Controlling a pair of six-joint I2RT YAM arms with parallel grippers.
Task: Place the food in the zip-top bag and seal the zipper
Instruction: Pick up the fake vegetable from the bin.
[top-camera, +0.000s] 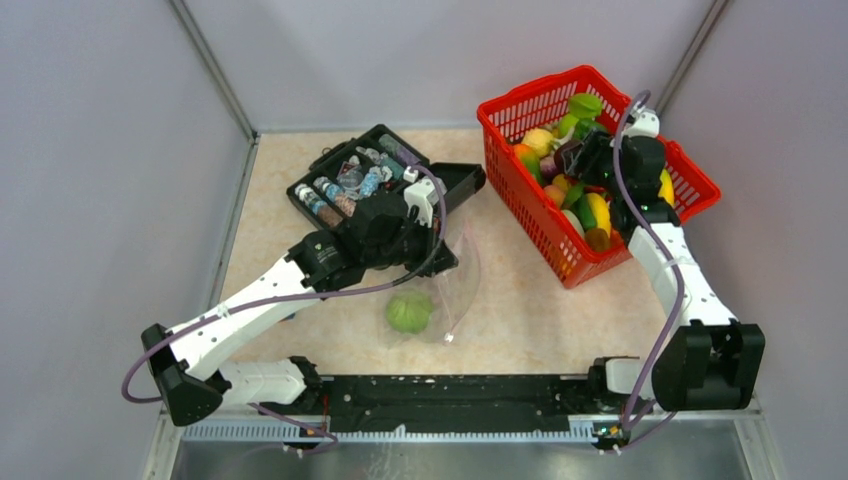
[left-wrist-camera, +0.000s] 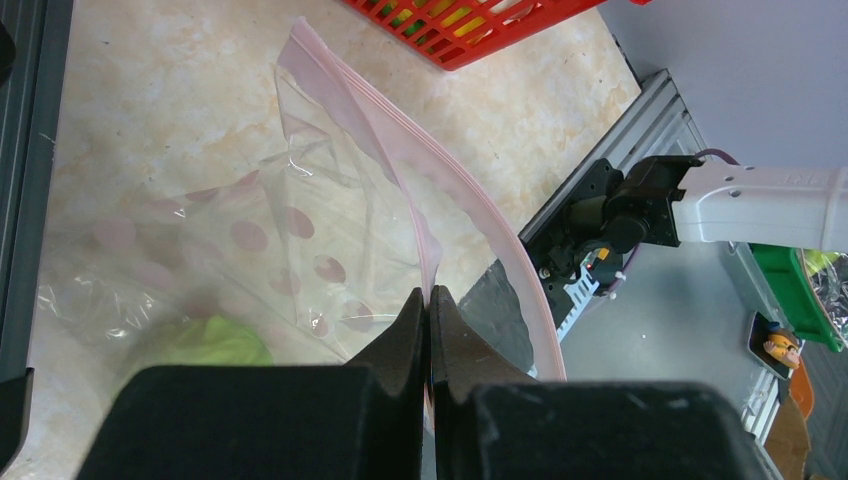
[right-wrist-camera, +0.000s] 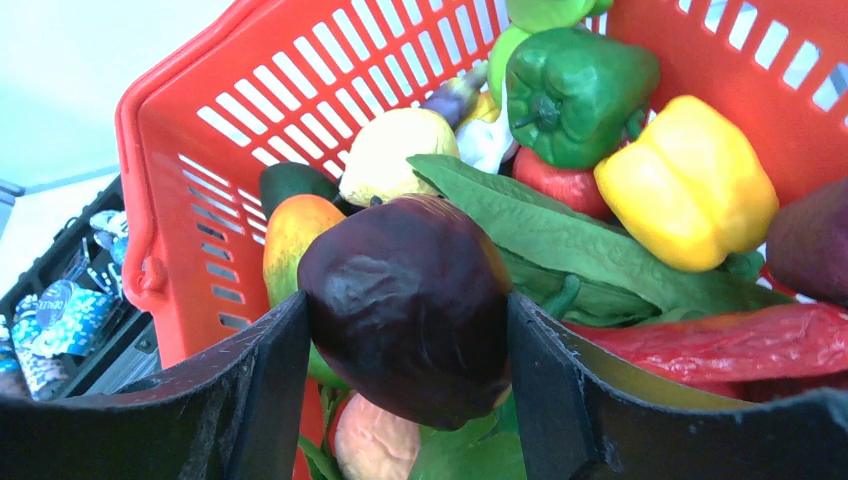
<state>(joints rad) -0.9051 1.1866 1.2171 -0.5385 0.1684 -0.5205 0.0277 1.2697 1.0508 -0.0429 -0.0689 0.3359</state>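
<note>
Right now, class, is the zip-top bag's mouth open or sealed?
Open: the left gripper pinches one zipper strip, held apart from the other; a green cabbage lies inside.

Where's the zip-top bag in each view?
Top external: zip-top bag at table centre, green cabbage inside.
Left wrist: bag fills the middle, its pink edge running down to the fingers.
Right wrist: not in it.
Shared landmark: red basket.

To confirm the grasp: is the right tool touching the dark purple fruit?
Touching. The right wrist view shows the right tool pressing both sides of the dark purple fruit.
</note>
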